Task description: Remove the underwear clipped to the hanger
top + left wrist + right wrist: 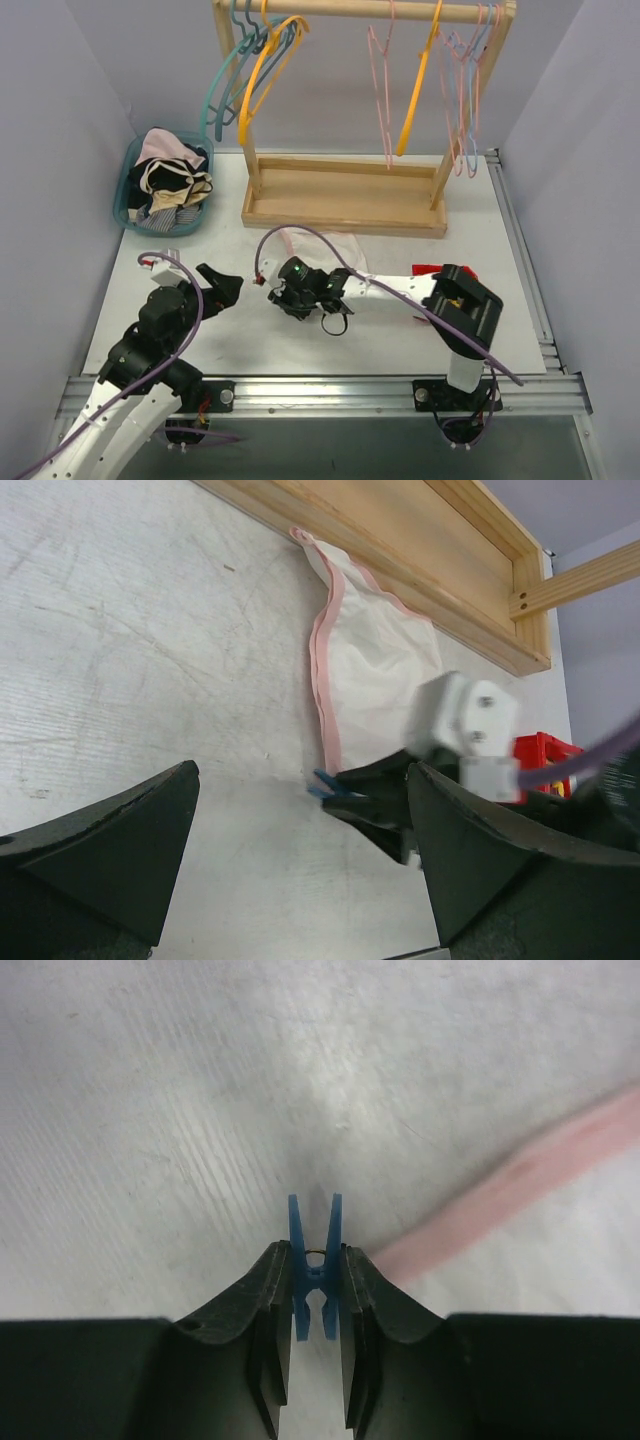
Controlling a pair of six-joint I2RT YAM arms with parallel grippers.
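top external view: the pale underwear (335, 246) lies flat on the bench (180, 240) at centre frame, just in front of the wooden rack (345, 198), whose rail at the top edge carries coloured hangers (262, 75). the right fingers (278, 295) reach in from the right and sit low at the underwear's lower left edge. the left fingers (228, 285) are close beside them on the left, apart from the cloth. a teal basket (125, 200) heaped with clothes stands at upper left.

right wrist view: the right fingers (270, 1300) are clamped on a small blue clip (312, 1222), one pad on each side. the underwear's pink trim (520, 1175) runs up to the right from just beside the clip. whether the clip bites the fabric cannot be told.

left wrist view: the left fingers (120, 850) stand wide apart and hold nothing. between them the underwear (375, 670) shows as a white panel with a pink border, its top against the rack base (440, 550). the clip (322, 785) is at its lower corner, and a red object (540, 755) lies at the right edge.
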